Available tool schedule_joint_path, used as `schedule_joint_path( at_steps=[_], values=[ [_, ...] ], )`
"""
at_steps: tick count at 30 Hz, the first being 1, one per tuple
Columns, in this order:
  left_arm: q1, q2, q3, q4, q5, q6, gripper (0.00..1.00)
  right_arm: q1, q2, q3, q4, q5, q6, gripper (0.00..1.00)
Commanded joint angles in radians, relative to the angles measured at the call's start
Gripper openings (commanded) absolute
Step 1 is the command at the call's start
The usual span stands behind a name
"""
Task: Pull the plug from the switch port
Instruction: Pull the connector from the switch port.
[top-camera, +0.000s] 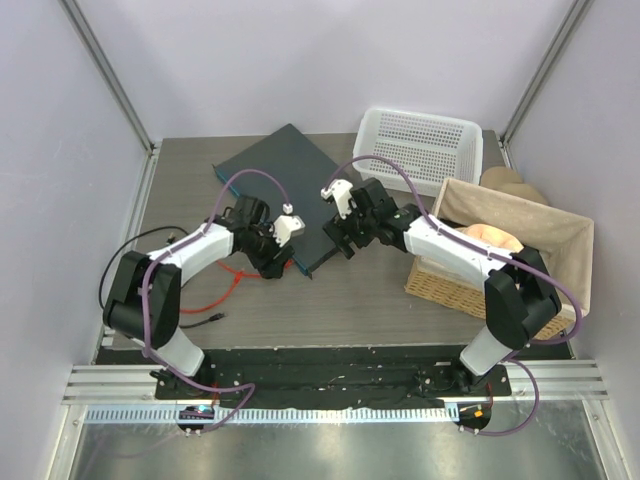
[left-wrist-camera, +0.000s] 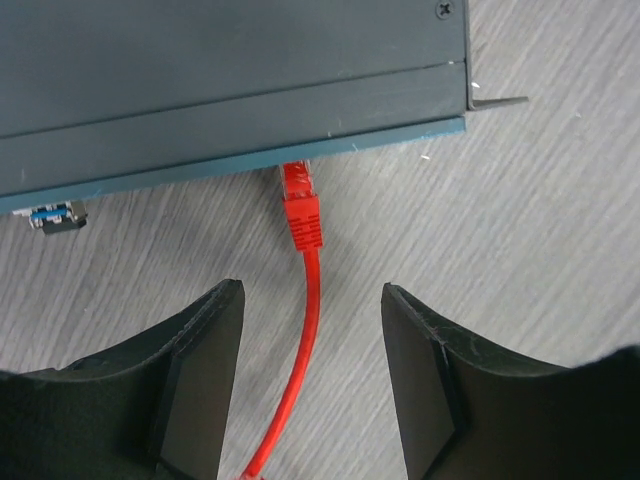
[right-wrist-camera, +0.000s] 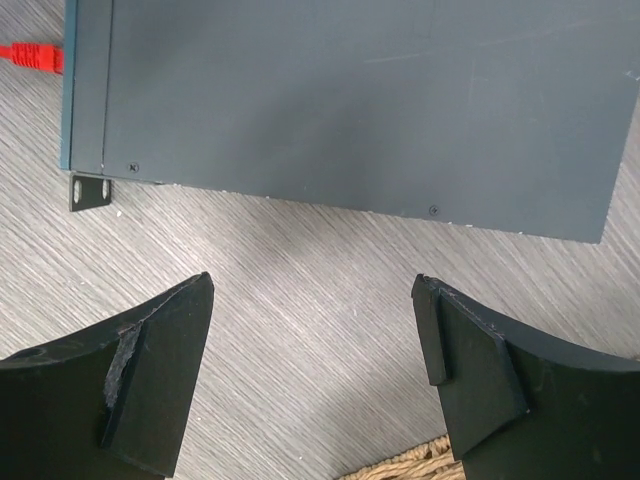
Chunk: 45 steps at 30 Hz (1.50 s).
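I log a white perforated basket (top-camera: 420, 140) at the far side of the table (top-camera: 350, 310). Near it on the right stands a wicker basket (top-camera: 440, 283) with a pale liner (top-camera: 560, 235), holding a peach-coloured item (top-camera: 490, 237). A black cable (top-camera: 120, 253) loops at the left edge.

The switch (top-camera: 275, 180) lies slantwise on the bench (top-camera: 380, 310), towards the rear. The left tool (top-camera: 272, 258) sits at its left long edge and the right tool (top-camera: 338, 240) at its near right corner — the two close together. A red cable (top-camera: 222, 288) trails leftward from under the left tool. A white basket (top-camera: 425, 140) stands behind a wicker basket (top-camera: 450, 285).
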Motion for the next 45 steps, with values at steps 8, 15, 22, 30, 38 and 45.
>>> schedule_joint_path(
  at_steps=[8,15,22,30,38,45],
  values=[
    [-0.048,0.058,0.003,0.223,-0.153,-0.115,0.58,-0.027,0.071,0.073,0.026,0.031,-0.002,0.88],
    [-0.054,0.095,0.069,0.057,-0.034,-0.071,0.57,-0.055,0.098,0.107,0.035,0.05,0.027,0.88],
    [-0.066,0.092,0.083,0.016,-0.04,-0.06,0.31,-0.058,0.092,0.092,0.051,0.022,0.022,0.88],
    [-0.051,-0.036,-0.032,-0.047,-0.08,0.08,0.08,-0.077,0.075,0.062,0.054,0.031,-0.002,0.88],
    [-0.013,-0.203,-0.115,-0.107,-0.057,0.172,0.16,-0.081,0.085,0.055,0.054,0.031,0.001,0.88],
    [-0.036,-0.096,-0.065,0.014,0.019,0.133,0.56,-0.081,0.083,0.052,0.054,0.031,-0.005,0.88]
  ],
)
